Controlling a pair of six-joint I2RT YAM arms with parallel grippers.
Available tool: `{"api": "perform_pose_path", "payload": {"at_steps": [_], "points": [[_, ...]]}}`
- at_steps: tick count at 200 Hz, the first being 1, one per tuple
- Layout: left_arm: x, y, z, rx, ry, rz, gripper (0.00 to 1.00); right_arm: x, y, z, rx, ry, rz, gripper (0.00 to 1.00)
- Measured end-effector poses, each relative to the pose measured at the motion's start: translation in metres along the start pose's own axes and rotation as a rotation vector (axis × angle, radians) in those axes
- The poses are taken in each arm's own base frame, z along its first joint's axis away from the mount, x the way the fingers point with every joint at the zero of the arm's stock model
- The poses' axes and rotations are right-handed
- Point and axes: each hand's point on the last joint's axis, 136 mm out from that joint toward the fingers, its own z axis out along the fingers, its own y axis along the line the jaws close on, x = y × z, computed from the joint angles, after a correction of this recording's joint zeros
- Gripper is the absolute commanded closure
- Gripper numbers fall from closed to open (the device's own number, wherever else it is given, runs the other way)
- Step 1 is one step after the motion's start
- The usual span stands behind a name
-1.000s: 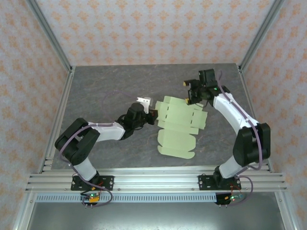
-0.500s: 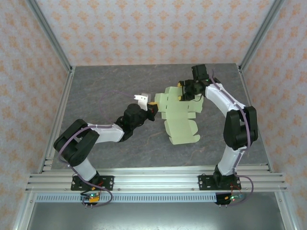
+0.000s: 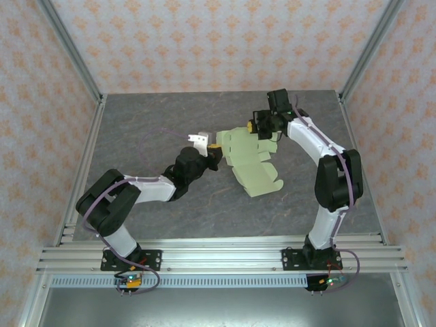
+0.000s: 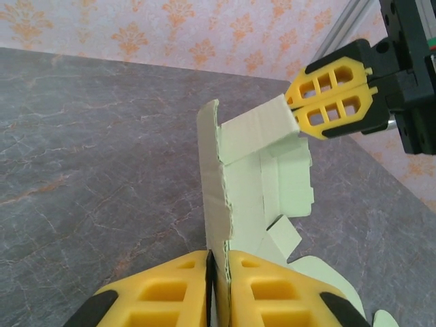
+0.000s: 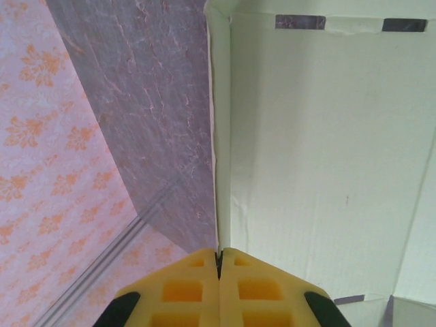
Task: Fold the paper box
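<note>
Top external view: the pale yellowish-green, die-cut thin-card paper box [image 3: 253, 167] lies over the middle of the grey stone-patterned table [image 3: 136, 129]. Its near end with rounded tabs is low toward the table and its far part is raised between the two arms. The left hand [image 3: 216, 146], with yellow fingers, meets the sheet's left edge just left of the table's middle. In the left wrist view its fingers are pressed nearly together, with the corrugated card edge standing upright in the slit between them, so it pinches the paper box. The right hand [image 3: 257, 127] holds the sheet's far corner, toward the table's far edge. Its yellow fingers are pressed together on a folded-up flap, and the right wrist view shows a creased card edge running into the fingertips.
</note>
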Motion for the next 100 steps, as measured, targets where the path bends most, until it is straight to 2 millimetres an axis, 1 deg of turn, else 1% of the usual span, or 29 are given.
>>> {"api": "perform_pose_path", "payload": {"at_steps": [15, 29, 39, 46, 64, 79, 92, 100], "points": [[-0.002, 0.005, 0.000, -0.005, 0.000, -0.015, 0.63, 0.001, -0.004, 0.006, -0.006, 0.007, -0.008, 1.00], [-0.003, 0.009, 0.000, -0.004, 0.002, -0.027, 0.45, 0.000, -0.011, 0.012, -0.004, 0.010, -0.017, 1.00], [-0.003, 0.012, 0.000, -0.002, 0.006, -0.045, 0.38, -0.001, -0.015, 0.016, -0.006, 0.010, -0.029, 1.00], [0.000, 0.015, -0.001, -0.005, 0.013, -0.056, 0.29, -0.001, -0.016, 0.019, -0.013, 0.011, -0.043, 1.00], [0.010, 0.027, -0.006, -0.017, 0.033, -0.117, 0.28, -0.004, -0.017, 0.026, -0.054, 0.014, -0.093, 1.00], [0.022, 0.048, -0.013, -0.038, 0.051, -0.185, 0.27, -0.007, -0.018, 0.031, -0.114, 0.017, -0.138, 1.00], [0.031, 0.067, -0.015, -0.063, 0.069, -0.238, 0.27, -0.009, -0.022, 0.035, -0.176, 0.022, -0.170, 1.00], [0.035, 0.075, -0.016, -0.076, 0.077, -0.257, 0.28, -0.009, -0.024, 0.035, -0.211, 0.023, -0.186, 1.00]]}}
